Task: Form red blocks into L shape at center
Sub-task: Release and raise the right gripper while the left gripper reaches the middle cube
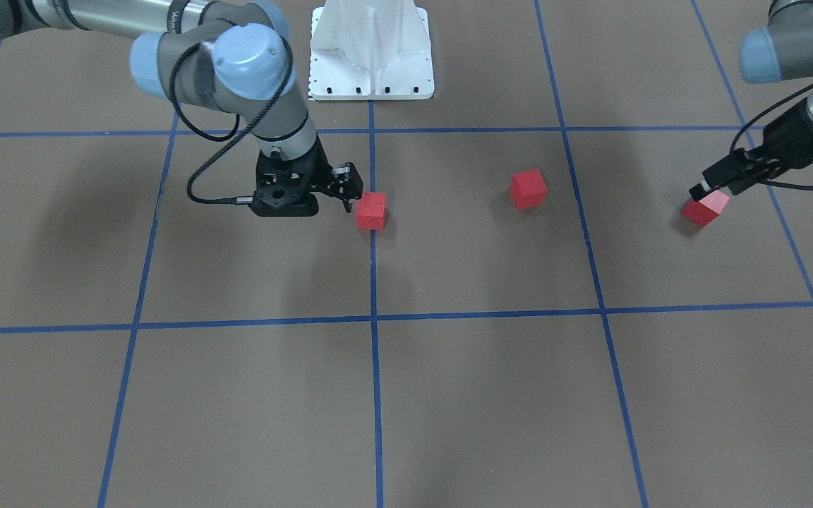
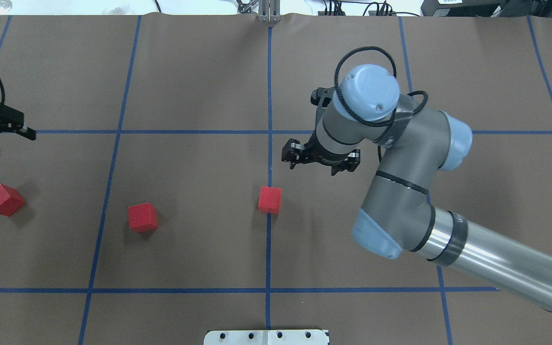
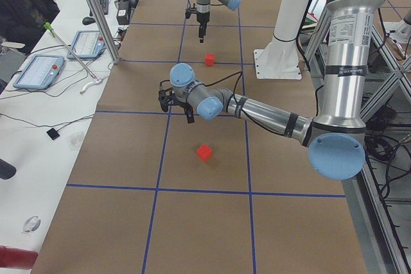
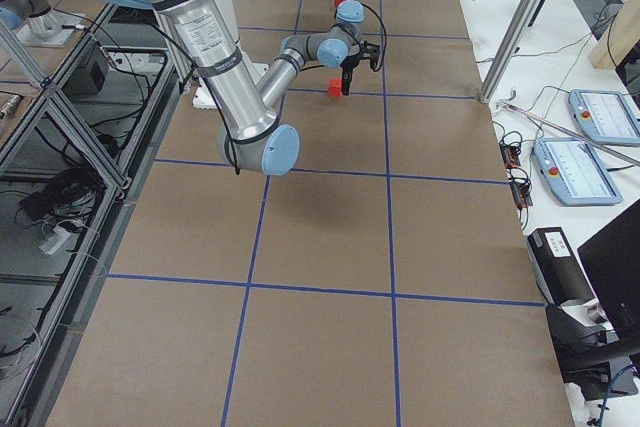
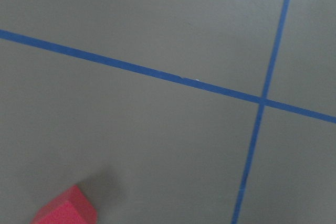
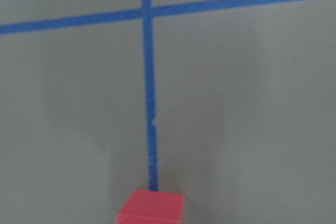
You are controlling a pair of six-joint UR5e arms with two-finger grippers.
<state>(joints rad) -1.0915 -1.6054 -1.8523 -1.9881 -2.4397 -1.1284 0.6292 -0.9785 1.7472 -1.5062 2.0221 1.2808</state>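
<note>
Three red blocks lie apart in a row on the brown surface. One red block (image 2: 270,199) (image 1: 371,210) sits on the straight blue tape line (image 2: 270,96) at the center. My right gripper (image 2: 293,155) (image 1: 347,190) hovers just beside it, open and holding nothing. The middle block (image 2: 143,217) (image 1: 528,188) lies alone. The third block (image 2: 3,199) (image 1: 705,209) rests at the far left, with my left gripper (image 2: 11,143) (image 1: 710,189) open above and beyond it, not touching. Each wrist view shows a block's top (image 5: 65,209) (image 6: 153,209) at its bottom edge and no fingers.
The robot's white base (image 1: 371,53) stands at the table's near edge behind the center line. Blue tape divides the table (image 2: 194,72) into large squares. In the left side view a bench (image 3: 45,94) with tablets runs along the left side of the table, with a person there.
</note>
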